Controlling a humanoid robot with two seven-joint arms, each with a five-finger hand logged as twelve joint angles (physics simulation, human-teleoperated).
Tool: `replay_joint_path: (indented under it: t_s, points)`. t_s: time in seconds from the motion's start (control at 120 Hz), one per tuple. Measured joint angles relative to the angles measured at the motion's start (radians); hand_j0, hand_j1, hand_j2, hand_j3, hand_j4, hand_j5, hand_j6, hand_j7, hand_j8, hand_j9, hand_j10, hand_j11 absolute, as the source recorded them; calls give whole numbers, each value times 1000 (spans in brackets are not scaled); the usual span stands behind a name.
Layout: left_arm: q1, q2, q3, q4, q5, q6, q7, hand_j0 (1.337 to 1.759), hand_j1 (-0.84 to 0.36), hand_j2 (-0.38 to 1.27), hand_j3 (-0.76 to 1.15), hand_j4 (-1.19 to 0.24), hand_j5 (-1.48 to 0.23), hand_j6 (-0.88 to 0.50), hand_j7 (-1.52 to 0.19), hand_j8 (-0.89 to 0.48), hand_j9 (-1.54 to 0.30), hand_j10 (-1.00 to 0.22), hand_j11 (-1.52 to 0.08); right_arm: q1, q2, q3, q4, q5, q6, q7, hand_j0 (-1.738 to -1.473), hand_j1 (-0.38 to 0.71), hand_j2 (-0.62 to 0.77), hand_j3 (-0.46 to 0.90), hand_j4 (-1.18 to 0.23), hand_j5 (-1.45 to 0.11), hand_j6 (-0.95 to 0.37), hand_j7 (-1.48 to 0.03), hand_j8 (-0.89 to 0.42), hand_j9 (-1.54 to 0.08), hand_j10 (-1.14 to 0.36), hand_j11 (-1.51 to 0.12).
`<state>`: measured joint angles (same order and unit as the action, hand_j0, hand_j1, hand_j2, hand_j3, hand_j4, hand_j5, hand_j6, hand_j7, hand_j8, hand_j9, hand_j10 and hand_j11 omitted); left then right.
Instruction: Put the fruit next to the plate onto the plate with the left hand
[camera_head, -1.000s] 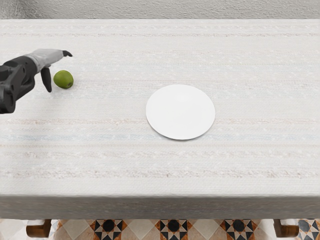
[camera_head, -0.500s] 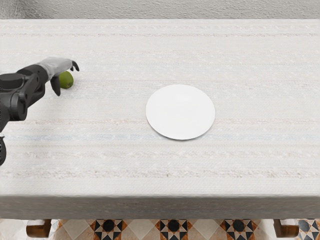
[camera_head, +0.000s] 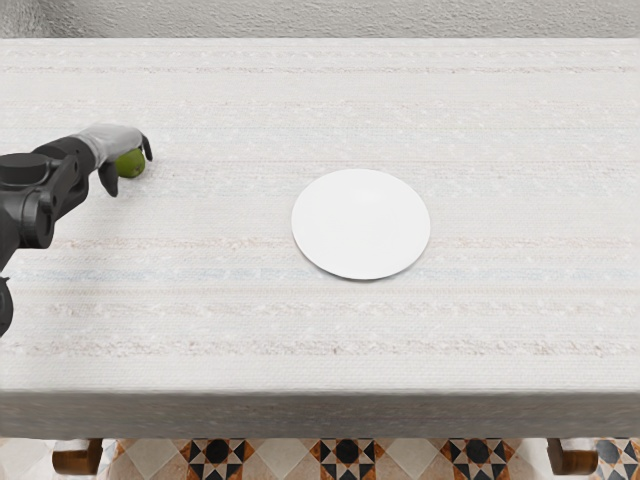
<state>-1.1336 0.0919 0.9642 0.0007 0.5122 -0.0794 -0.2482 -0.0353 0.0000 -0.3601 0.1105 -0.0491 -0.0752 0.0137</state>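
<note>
A small green fruit (camera_head: 131, 165) lies on the table at the far left, well left of the round white plate (camera_head: 361, 223). My left hand (camera_head: 122, 155) comes in from the left edge and sits over the fruit, fingers curled down around it and covering most of it. The thumb hangs at the fruit's left side and dark fingertips show at its right. The fruit still rests on the tabletop. The plate has nothing on it. My right arm is out of view.
The pale striped table (camera_head: 320, 330) runs the full width, with its front edge near the bottom. A patterned tiled floor shows below the edge.
My left hand has moved right and down over the fruit, and its fingers have closed from spread to curled around it. The fruit has not moved.
</note>
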Motion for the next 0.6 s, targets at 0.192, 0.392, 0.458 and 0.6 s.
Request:
replay_joint_path:
  t_s: [0.192,0.392,0.458,0.6]
  points:
    - [-9,4,-31,0,-4,-45,-2,1658,-177,132,0,-639,-439,-246,-436,-105,-558,-264,-611,0,0,0,0,0,0,0,-1658,-349,0,0,0,0,0,0,0,0,0,0]
    - [-59,8,-56,-1,-16,-141,-1,1658,-232,115,0,-562,-579,-423,-577,-336,-627,-450,-646,0,0,0,0,0,0,0,-1658,-349,0,0,0,0,0,0,0,0,0,0]
    - [-55,8,-57,-1,-14,-151,0,1658,-240,112,0,-559,-589,-459,-587,-353,-640,-451,-652,0,0,0,0,0,0,0,-1658,-349,0,0,0,0,0,0,0,0,0,0]
    - [-50,8,-58,0,-13,-157,-1,1657,-245,99,0,-571,-590,-524,-587,-381,-638,-492,-666,0,0,0,0,0,0,0,-1658,-349,0,0,0,0,0,0,0,0,0,0]
